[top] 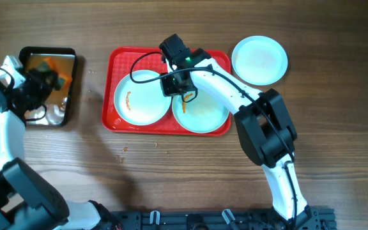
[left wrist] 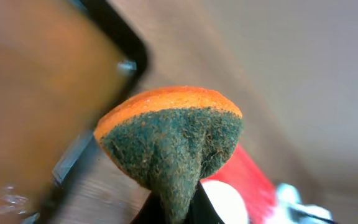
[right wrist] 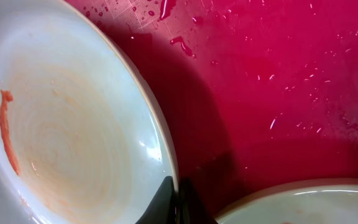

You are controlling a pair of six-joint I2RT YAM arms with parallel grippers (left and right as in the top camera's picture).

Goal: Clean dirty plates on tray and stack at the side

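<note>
On the red tray lie two white plates. The left plate carries an orange smear, and my right gripper is shut on its rim. The right plate also has an orange smear and shows at the bottom of the right wrist view. A third plate sits on the table beside the tray, at the back right. My left gripper is shut on an orange and green sponge by the black tray.
A black tray of brownish liquid stands at the far left. Water drops dot the red tray's surface. Small crumbs lie on the wooden table in front of the tray.
</note>
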